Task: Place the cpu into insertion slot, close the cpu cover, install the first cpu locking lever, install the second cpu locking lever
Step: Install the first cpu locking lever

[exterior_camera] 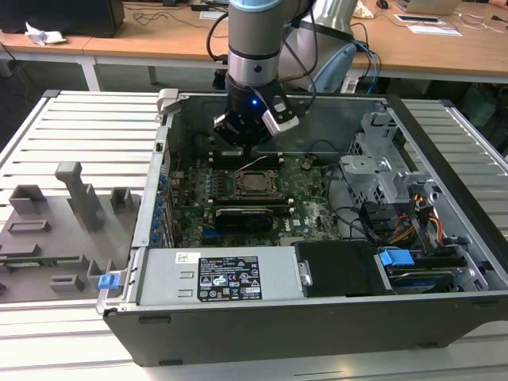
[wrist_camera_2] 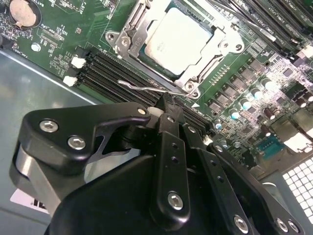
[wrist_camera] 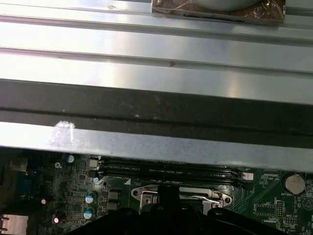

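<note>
**Cpu seated under its cover, pincer down at the lever**

Cpu [wrist_camera_2: 178, 40] is lying flat in the insertion slot [wrist_camera_2: 127, 36], its silver-grey top showing through the window of the cpu cover [wrist_camera_2: 215, 51], which is lying down over it. In the exterior view the chip [exterior_camera: 255, 182] is sitting near the middle of the green motherboard [exterior_camera: 313, 202] inside the open computer case [exterior_camera: 444, 159], which is resting on the slatted table [exterior_camera: 87, 127].

I am holding my pincer [wrist_camera_2: 166, 110] just beside the socket, over the black memory slots [wrist_camera_2: 112, 73] that are running along one side of it. My fingers are sitting pressed together, and their tip is touching or very nearly touching a thin wire locking lever [wrist_camera_2: 146, 87] that is slanting up and out from the socket's corner. Whether I am actually gripping that lever I cannot tell. In the exterior view my arm [exterior_camera: 254, 48] is reaching straight down into the case, and the pincer [exterior_camera: 248, 151] is hanging just behind the socket. A long black card [exterior_camera: 250, 214] is lying in front of the socket.
</note>
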`<state>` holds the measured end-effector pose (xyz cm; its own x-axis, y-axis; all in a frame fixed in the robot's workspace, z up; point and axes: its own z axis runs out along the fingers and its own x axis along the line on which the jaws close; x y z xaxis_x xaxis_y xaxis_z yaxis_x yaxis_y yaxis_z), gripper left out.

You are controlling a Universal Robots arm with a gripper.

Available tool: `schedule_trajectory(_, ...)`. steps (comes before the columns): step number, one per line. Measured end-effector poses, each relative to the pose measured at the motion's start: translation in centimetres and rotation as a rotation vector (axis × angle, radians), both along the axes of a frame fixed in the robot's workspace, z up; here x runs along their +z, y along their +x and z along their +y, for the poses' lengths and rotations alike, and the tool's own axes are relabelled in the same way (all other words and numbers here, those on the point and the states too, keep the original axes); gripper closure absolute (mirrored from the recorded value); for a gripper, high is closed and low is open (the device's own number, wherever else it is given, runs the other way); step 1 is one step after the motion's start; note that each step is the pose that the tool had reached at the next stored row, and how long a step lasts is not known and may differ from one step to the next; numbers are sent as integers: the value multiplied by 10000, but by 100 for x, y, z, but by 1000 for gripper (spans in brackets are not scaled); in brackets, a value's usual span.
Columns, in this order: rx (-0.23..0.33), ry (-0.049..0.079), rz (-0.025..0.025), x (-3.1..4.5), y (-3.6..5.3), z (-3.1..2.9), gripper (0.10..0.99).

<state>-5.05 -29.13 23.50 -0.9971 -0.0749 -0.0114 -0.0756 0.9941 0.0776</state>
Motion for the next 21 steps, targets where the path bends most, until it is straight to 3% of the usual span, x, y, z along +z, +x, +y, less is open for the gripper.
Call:
schedule_trajectory(3, 246, -3, 2, -19, 16, 2, 980)
schedule_trajectory(8, 261, -3, 1, -55, 84, 74, 980)
schedule_trajectory(21, 14, -1, 1, -109, 201, 74, 980)
